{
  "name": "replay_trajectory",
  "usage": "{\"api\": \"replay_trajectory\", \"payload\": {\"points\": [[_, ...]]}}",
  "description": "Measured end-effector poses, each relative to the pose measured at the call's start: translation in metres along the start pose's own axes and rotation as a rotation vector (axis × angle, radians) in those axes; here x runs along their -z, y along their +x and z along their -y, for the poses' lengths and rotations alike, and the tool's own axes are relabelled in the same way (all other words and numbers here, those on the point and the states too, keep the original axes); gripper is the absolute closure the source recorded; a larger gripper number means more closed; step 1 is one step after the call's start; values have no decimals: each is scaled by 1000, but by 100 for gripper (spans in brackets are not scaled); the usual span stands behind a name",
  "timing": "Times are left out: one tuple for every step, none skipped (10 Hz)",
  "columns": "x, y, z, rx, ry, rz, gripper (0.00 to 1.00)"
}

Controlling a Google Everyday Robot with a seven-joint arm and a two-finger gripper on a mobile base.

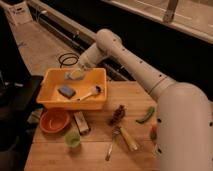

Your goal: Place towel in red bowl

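The red bowl (54, 120) sits on the wooden table at the front left, in front of a yellow bin (55, 100). My gripper (75, 75) hangs over the back left part of the bin, well above its rim. A pale, cloth-like patch (73, 77) shows at the gripper's tip. I cannot tell whether it is the towel or part of the gripper. The gripper is well behind the bowl, with the bin's front wall between them.
In the bin lie a blue sponge (66, 91) and a white brush (90, 93). On the table are a green cup (73, 139), a brown bar (81, 123), a pine cone (118, 114), a green pepper (145, 116) and utensils (120, 139). A black cable (67, 59) lies on the floor behind.
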Motion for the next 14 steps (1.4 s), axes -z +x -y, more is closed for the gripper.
{"api": "replay_trajectory", "payload": {"points": [[-23, -4, -14, 22, -23, -22, 100], [-37, -7, -25, 39, -41, -34, 100], [-52, -12, -39, 61, -64, -47, 100], [-67, -18, -55, 85, -94, -57, 100], [-79, -21, -65, 102, -124, -55, 100], [-88, -24, -72, 113, -144, -51, 99], [-98, -24, -80, 112, -164, -30, 91], [-105, -23, -82, 103, -174, -9, 82], [-109, -21, -84, 95, -183, 4, 73], [-116, -19, -88, 85, -201, 18, 63], [-122, -18, -94, 74, -227, 32, 51], [-124, -17, -98, 68, -250, 40, 43], [-123, -15, -100, 65, -261, 45, 38], [-123, -15, -100, 64, -261, 45, 38]]}}
